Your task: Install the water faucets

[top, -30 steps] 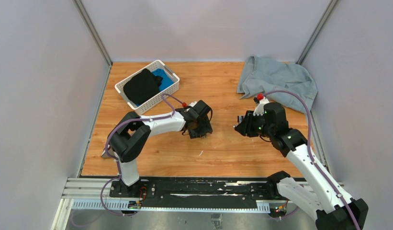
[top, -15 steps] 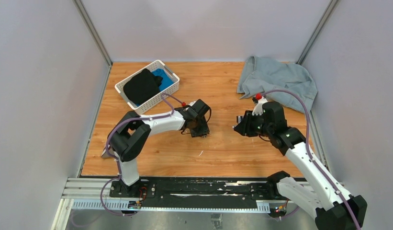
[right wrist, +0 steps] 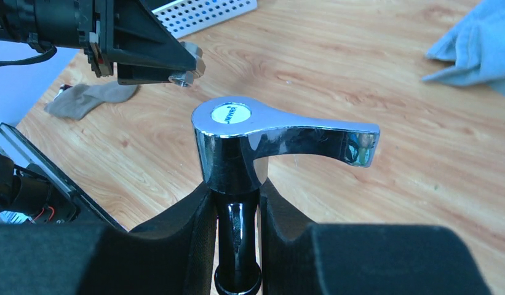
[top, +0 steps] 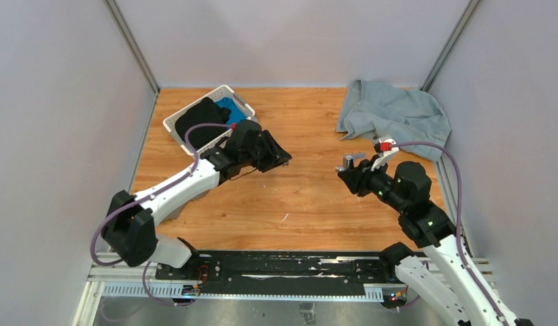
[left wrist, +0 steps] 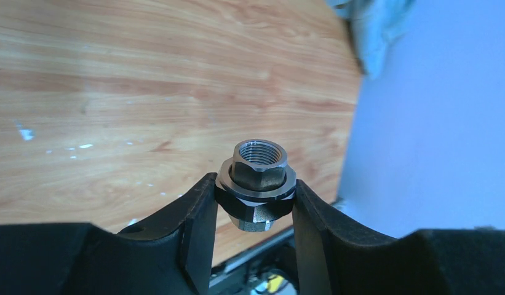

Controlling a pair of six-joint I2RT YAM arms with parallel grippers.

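Note:
My left gripper (left wrist: 256,198) is shut on the grey threaded nut fitting (left wrist: 257,177) and holds it above the wooden table with its threaded bore facing out. In the top view the left gripper (top: 284,159) hangs over the table's middle, pointing right. My right gripper (right wrist: 237,212) is shut on the stem of the shiny chrome tap (right wrist: 237,138), whose handle points right. In the top view the right gripper (top: 349,171) and the tap (top: 349,160) face the left gripper across a gap. The nut also shows in the right wrist view (right wrist: 187,70).
A white basket (top: 215,90) with black and blue cloth stands at the back left, partly behind the left arm. A grey cloth (top: 391,112) lies at the back right. A grey sock (right wrist: 90,98) lies on the table at the left. Walls close three sides.
My left arm has risen off the table and turned with the nut in its jaws. My right arm has turned, with the tap raised.

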